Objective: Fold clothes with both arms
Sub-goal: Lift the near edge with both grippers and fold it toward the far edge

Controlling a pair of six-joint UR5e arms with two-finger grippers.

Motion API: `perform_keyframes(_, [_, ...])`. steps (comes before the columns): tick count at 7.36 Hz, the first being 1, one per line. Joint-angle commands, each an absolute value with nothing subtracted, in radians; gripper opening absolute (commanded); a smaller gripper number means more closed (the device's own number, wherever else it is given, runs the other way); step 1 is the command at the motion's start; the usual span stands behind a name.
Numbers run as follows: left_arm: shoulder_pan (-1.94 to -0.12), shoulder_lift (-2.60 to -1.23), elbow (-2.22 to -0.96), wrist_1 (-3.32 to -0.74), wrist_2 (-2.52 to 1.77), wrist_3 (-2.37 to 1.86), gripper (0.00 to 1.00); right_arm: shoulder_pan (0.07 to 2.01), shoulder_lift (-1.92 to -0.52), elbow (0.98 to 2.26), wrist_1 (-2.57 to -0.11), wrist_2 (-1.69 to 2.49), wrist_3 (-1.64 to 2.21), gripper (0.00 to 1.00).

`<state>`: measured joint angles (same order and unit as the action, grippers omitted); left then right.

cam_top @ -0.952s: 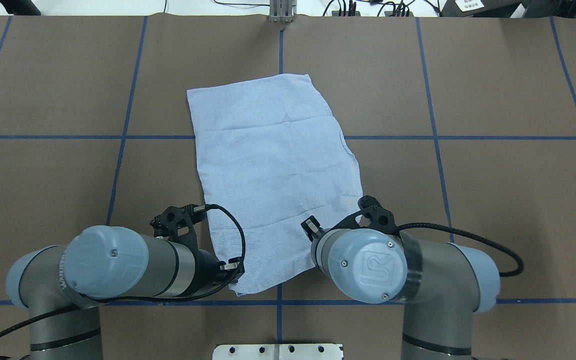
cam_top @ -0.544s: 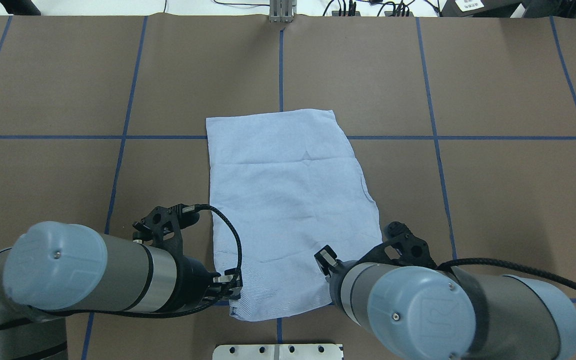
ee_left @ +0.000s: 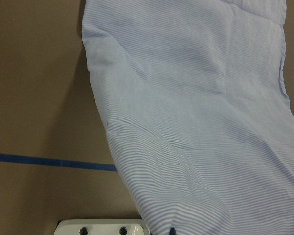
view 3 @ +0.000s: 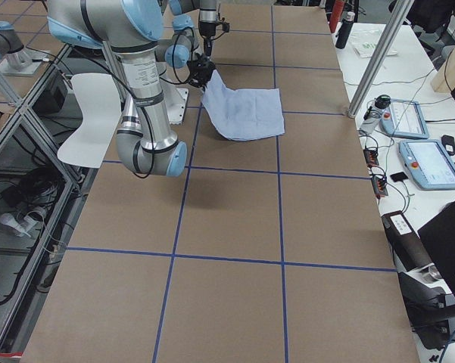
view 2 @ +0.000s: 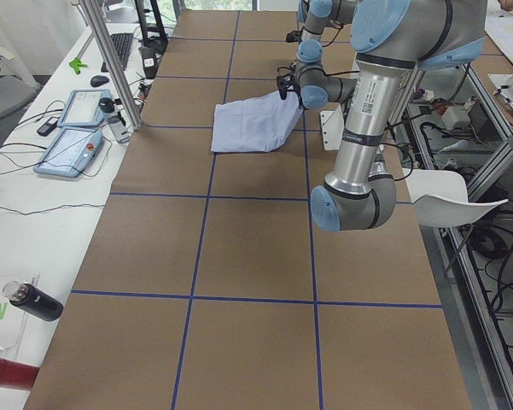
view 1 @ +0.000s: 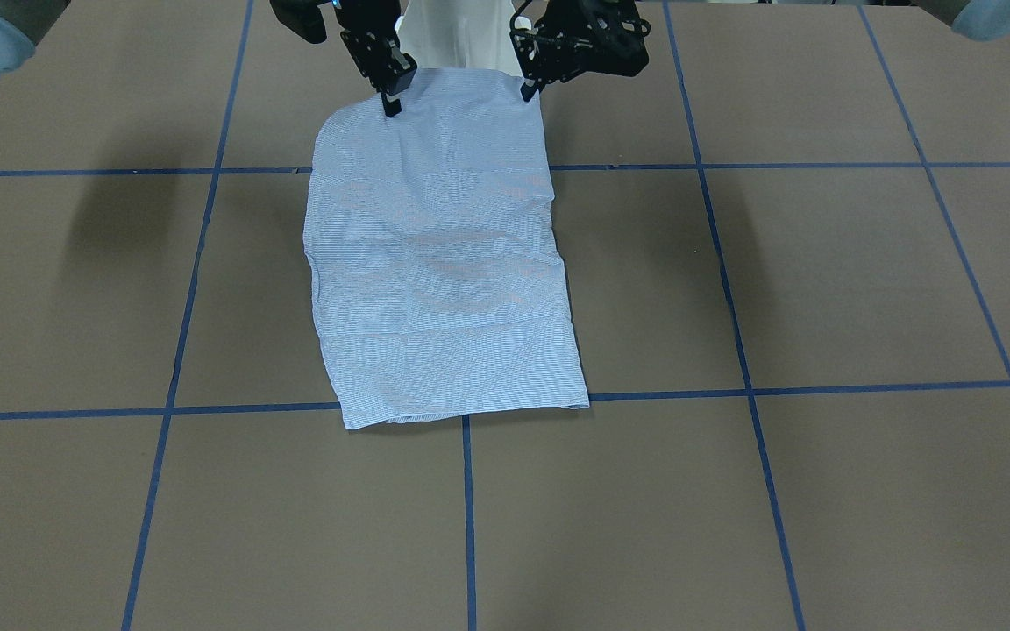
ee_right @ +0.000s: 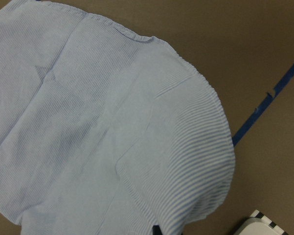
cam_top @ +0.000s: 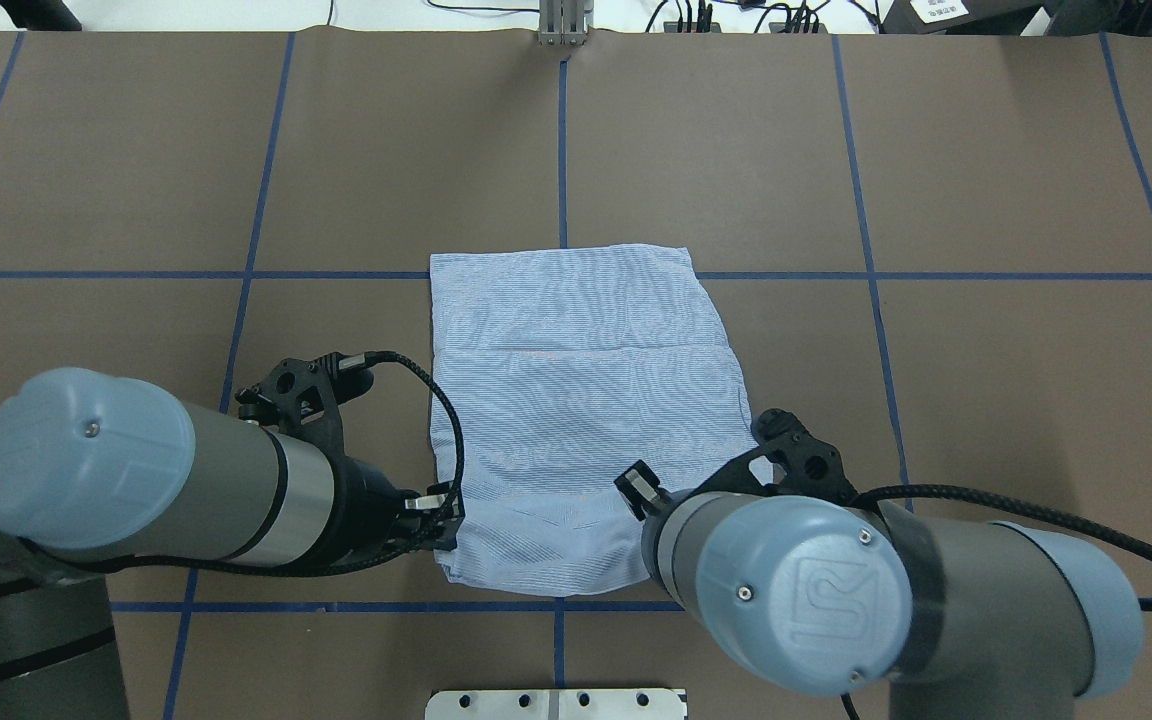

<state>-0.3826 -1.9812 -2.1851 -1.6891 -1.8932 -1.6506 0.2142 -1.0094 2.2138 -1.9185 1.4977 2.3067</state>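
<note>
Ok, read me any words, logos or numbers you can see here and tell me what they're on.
"UR": embossed logo on the right arm's blue joint cap.
Lettering down the left arm's grey tube: too small to read.
White label beyond the table's far edge: blurred.

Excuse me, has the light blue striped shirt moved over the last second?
Yes, the shirt slid toward the robot: its far edge, once well past the blue tape line, now barely clears it.
</note>
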Motion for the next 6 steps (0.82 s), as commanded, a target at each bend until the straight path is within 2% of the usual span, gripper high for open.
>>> perform_keyframes(1, [-0.495,-2.069,-2.051,-1.686,-1.893,-1.571,0.00,0.328,-0.968,2.104,-1.844,1.500,2.183,0.00])
perform_keyframes(4, [-0.629,-2.162,-1.920,-1.623,-1.893,-1.420,0.00,0.454,-0.947,1.941,-1.708,1.503,2.047,0.00])
perform_keyframes(6, [-0.638,-2.229,-1.771,-1.631,-1.866,-1.381,0.00,0.485,-0.832,1.753,-1.692,1.505,1.995,0.00])
